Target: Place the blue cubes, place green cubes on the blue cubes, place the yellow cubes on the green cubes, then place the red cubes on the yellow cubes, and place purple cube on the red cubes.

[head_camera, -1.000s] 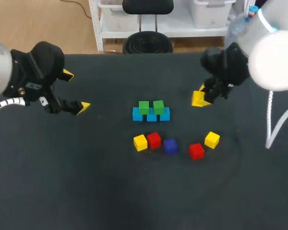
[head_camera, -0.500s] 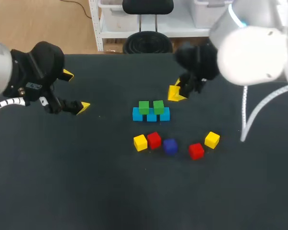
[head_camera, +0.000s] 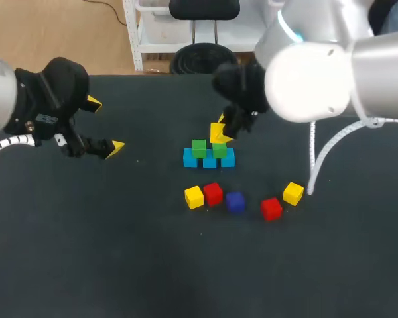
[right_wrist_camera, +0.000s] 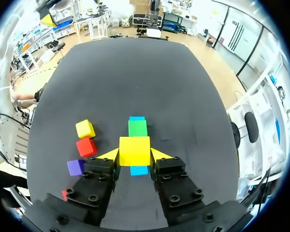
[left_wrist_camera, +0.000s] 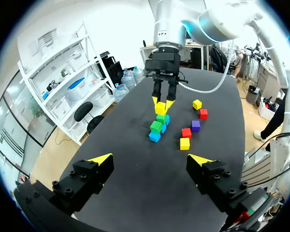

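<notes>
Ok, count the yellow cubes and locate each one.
3 yellow cubes: one in the right gripper above the green cubes; one beside the red cube near the purple cube; one beside the other red cube.

In the right wrist view the yellow cube (right_wrist_camera: 134,151) hides one green cube (left_wrist_camera: 161,119); a red cube (right_wrist_camera: 64,194) is half hidden.
</notes>
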